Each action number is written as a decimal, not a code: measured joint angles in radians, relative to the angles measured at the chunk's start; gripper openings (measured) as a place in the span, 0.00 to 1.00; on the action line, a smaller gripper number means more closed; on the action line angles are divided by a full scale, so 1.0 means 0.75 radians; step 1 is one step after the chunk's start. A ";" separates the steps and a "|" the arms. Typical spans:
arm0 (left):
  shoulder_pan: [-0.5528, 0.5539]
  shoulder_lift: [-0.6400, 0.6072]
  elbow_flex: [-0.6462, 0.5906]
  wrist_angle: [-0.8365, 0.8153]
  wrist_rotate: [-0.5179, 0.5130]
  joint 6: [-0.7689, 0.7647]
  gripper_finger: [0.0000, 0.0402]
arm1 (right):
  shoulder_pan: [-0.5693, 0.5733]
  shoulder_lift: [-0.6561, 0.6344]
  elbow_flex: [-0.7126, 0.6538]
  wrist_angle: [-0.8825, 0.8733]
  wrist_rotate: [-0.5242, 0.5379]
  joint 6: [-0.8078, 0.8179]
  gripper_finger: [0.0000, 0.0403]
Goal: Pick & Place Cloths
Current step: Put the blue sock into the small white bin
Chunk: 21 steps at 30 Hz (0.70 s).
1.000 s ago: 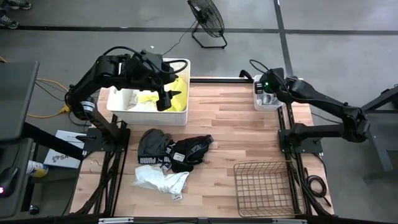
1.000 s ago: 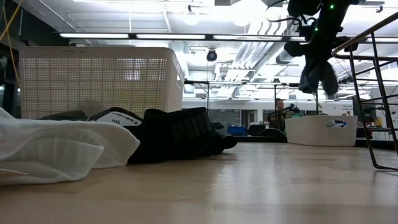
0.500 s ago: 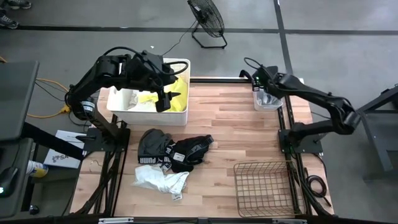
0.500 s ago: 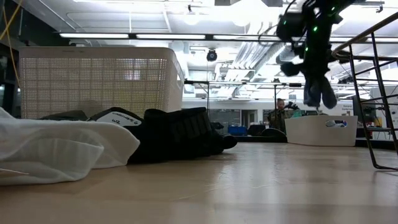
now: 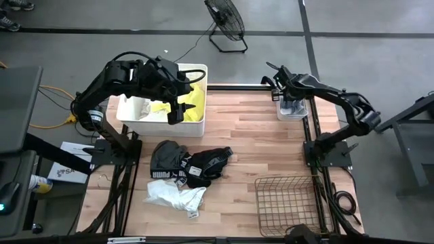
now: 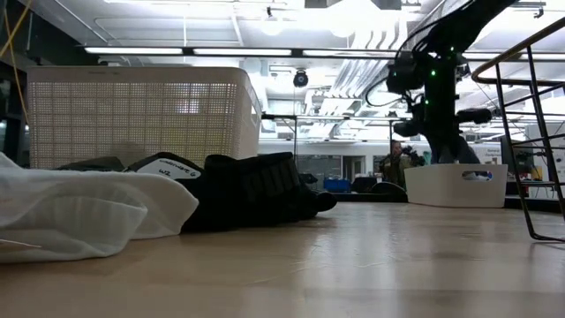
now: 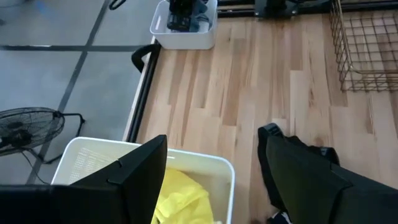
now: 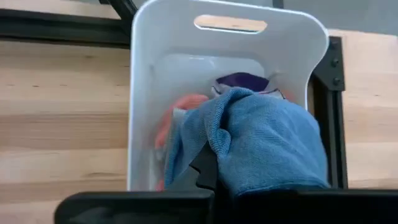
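Observation:
My right gripper (image 5: pixel 290 102) is at the table's far right corner, shut on a blue cloth (image 8: pixel 255 140) over a small white tub (image 8: pixel 146 93) that holds orange and purple fabric. In the low view the cloth (image 6: pixel 456 150) reaches down to the tub's rim (image 6: pixel 455 172). My left gripper (image 5: pixel 178 108) hangs open above the white perforated basket (image 5: pixel 129 112), where a neon yellow cloth (image 7: pixel 180 199) lies. Black cloths with white print (image 5: pixel 193 165) and a white cloth (image 5: pixel 175 196) lie in a heap on the table. My right gripper pinches a bunched fold of the blue cloth (image 8: pixel 239 158) between its two fingers, which point steeply down from above. The cloth drapes over the fingers and hides the place of contact. Its lower end hangs into the tub's opening; whether it touches the fabric inside, I cannot tell.
A brown wire basket (image 5: pixel 288 203) stands at the table's near right corner. Bare wood lies between the heap and the small tub. A fan (image 5: pixel 225 20) stands on the floor beyond the far edge.
My right gripper has gone down toward the small white tub and tipped more steeply downward, still shut on the blue cloth. The cloth hung well above the tub and now reaches its rim.

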<state>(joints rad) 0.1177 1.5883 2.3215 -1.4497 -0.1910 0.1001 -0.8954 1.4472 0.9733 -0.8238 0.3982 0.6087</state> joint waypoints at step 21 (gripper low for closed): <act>0.000 0.000 0.000 -0.027 0.000 -0.001 0.68 | -0.032 0.041 0.000 0.029 -0.185 0.030 0.10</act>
<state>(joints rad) 0.1177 1.5883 2.3215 -1.4697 -0.1909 0.0998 -0.9196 1.4782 0.9733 -0.8021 0.2592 0.6316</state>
